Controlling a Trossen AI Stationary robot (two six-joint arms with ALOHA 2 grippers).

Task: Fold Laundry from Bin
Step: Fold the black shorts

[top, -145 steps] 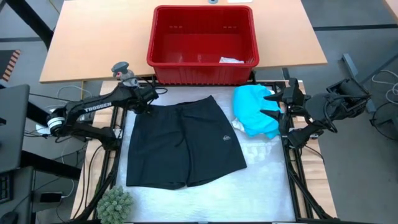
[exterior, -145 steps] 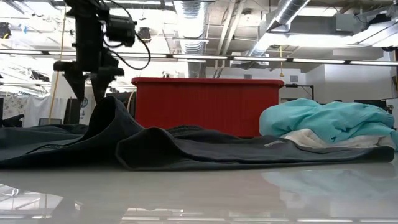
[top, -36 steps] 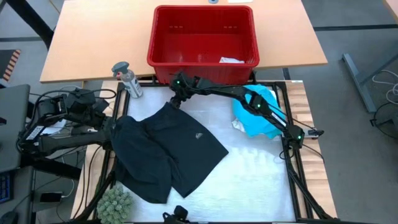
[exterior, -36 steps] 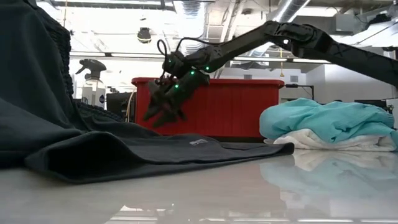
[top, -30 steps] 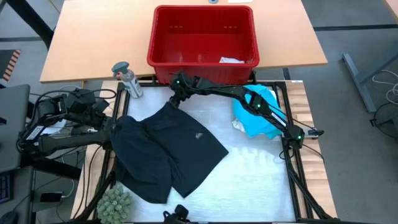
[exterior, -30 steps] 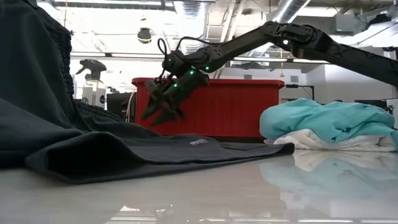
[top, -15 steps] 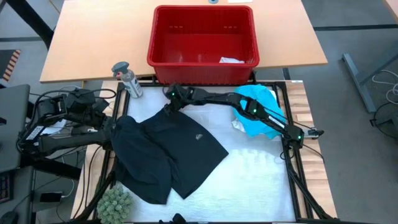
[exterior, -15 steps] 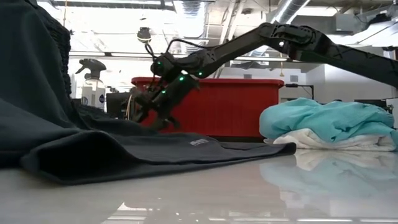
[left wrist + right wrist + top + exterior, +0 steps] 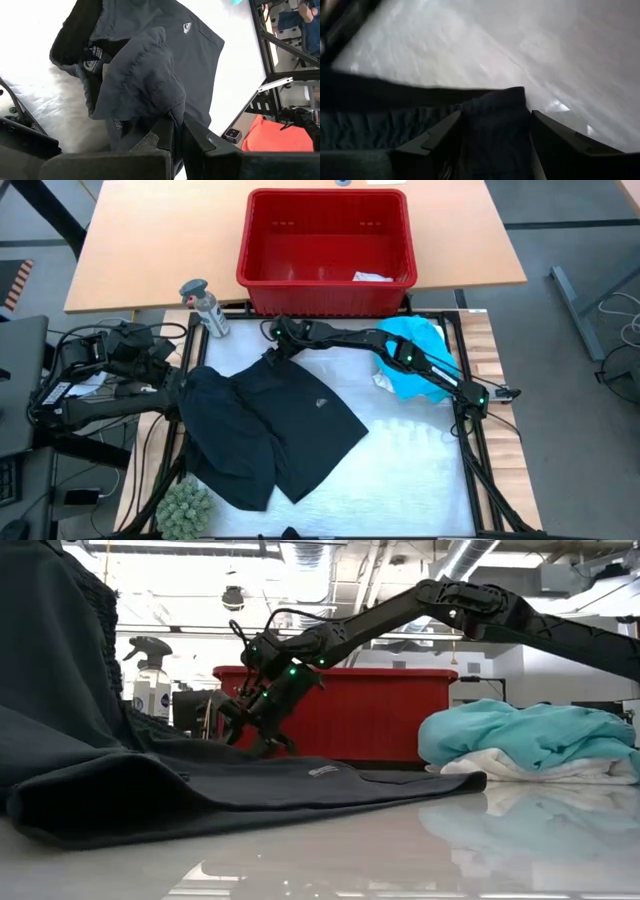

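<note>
Both hands now work the black fabric shorts [image 9: 262,425]: my left hand [image 9: 176,135] clenched on them, my spread right hand [image 9: 274,346] lowered over their far corner, ready to pinch.

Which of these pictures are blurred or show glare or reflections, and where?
Right wrist view: soft, streaked blur over the pale table surface; only the black shorts corner between the fingers reads clearly. Low view: the glossy table mirrors the turquoise shirt, bright ceiling lights glare behind, and the near black fabric is out of focus. Left wrist view: table overexposed to white. High view: evenly lit, sharp.
</note>
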